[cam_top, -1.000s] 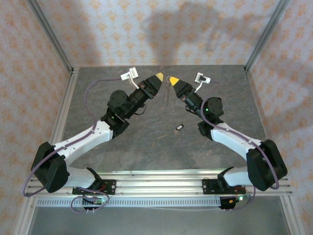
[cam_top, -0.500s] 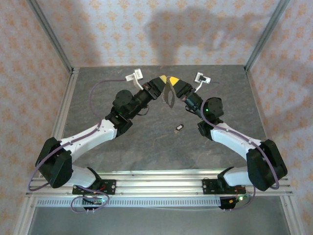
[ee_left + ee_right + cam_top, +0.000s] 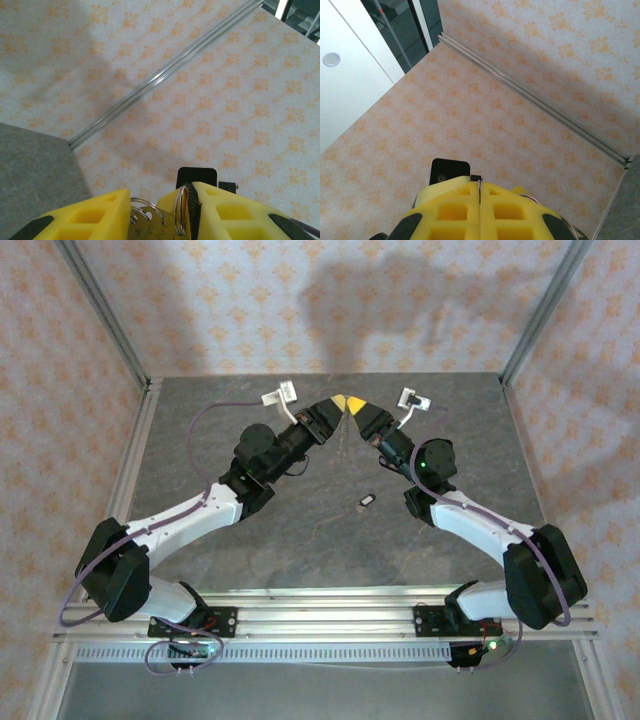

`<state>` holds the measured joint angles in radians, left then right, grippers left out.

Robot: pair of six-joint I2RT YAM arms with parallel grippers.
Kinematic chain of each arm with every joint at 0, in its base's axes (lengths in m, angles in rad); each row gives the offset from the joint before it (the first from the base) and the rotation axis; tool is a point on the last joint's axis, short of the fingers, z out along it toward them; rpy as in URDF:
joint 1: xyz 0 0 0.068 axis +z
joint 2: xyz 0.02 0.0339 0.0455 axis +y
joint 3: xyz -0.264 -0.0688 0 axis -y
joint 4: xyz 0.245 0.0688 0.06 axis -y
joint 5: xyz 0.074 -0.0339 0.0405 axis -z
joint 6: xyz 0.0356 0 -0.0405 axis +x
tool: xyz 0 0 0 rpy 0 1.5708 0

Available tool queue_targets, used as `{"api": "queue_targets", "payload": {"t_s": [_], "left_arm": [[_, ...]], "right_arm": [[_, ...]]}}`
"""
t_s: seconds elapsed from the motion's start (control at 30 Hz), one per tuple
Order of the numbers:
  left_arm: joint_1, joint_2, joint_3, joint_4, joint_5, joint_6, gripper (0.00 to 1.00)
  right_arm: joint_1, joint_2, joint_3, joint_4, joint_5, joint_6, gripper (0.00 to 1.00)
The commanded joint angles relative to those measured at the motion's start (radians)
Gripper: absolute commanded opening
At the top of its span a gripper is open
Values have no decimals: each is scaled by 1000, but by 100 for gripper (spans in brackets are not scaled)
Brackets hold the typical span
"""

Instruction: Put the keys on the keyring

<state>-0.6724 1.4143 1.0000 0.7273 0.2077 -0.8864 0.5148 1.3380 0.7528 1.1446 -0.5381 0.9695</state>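
The left gripper has swung inward, and its yellow tip now meets the right gripper above the far middle of the table. The right jaws are shut on the keyring, which hangs between the two tips. The left jaws stand narrowly apart with ring loops in the gap, and I cannot tell whether they pinch. The key lies flat near the table's centre, well apart. The ring looks light, springy and slippery, so it is probably best pinched across the wire, away from its split. The tiny key likely needs a grip on its dark body.
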Motion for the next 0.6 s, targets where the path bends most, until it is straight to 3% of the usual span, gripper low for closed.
{"api": "queue_targets", "payload": {"t_s": [0.0, 0.2, 0.57], "left_arm": [[-6, -33, 25, -28, -27, 51, 40], [-5, -112, 18, -131, -72, 148, 44], [-4, -87, 87, -184, 33, 182, 41]], "right_arm": [[6, -5, 36, 62, -7, 3, 0], [6, -5, 38, 48, -7, -6, 0], [6, -3, 48, 41, -19, -5, 0]]}}
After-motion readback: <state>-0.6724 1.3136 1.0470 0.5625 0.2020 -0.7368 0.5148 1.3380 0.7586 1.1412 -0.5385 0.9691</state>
